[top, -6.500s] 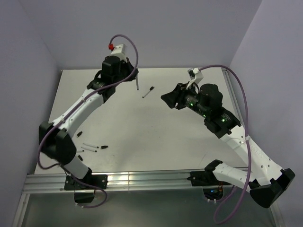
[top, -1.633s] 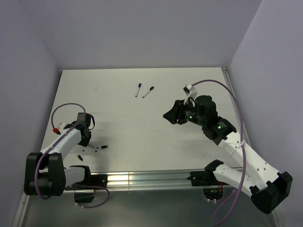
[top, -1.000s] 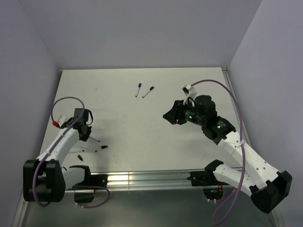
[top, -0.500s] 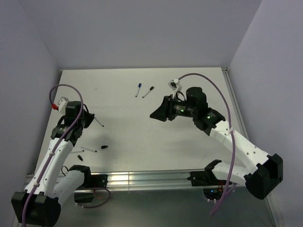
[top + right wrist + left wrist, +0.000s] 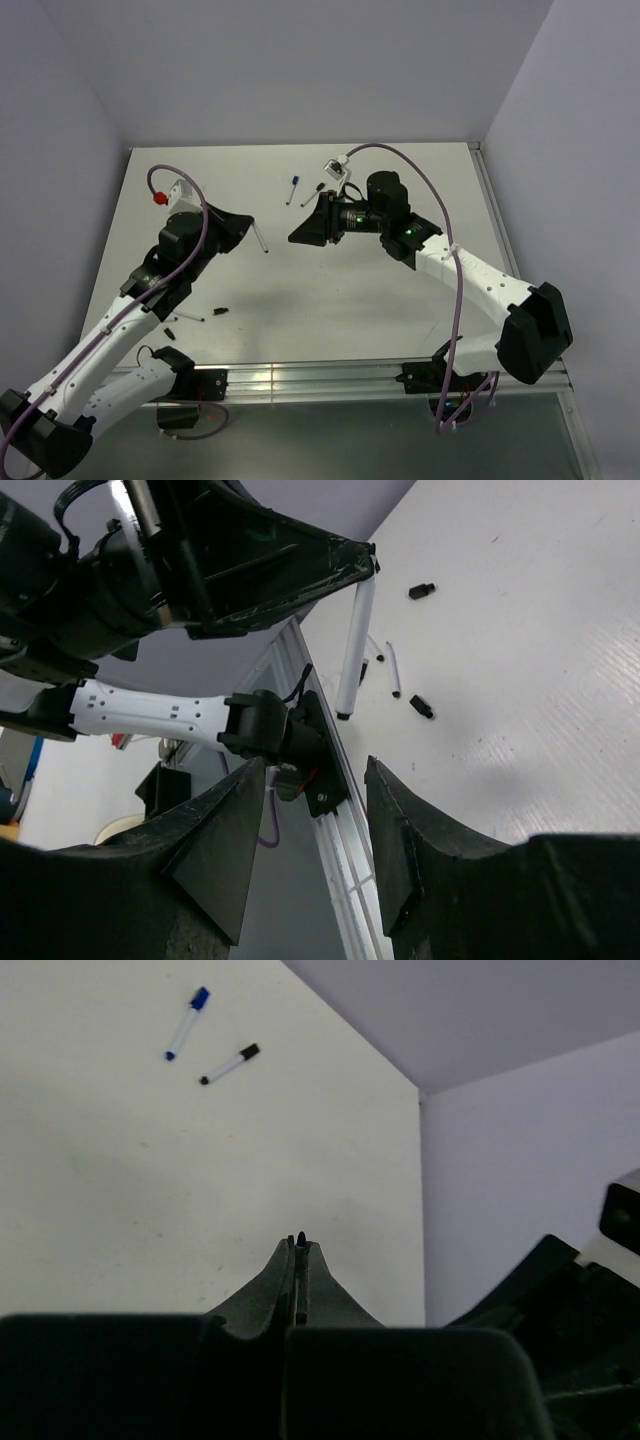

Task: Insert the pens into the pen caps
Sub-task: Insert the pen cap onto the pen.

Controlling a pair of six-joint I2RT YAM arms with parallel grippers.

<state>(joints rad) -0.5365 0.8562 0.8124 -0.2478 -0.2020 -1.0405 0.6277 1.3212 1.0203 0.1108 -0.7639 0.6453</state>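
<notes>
Left hand (image 5: 243, 222) clenched on pen (image 5: 260, 238), pen hanging below its tips, right hand (image 5: 297, 236) unclenched just beside

At mid-frame in the top view, the left fingers (image 5: 235, 226), clamped on a pen (image 5: 260, 238), face the spread right fingers (image 5: 306, 230) across a narrow gap. Below them, bare bench (image 5: 330, 300) gives open passage. A loose pen and caps (image 5: 188, 317) clutter the lower left. Two pens (image 5: 293, 190) lie at upper centre, close behind the right fingers.

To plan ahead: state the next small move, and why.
Probably ease the open, empty right claw forward around the pen that the shut left claw holds aloft by one end; it faces the pen, with a gap between.
</notes>
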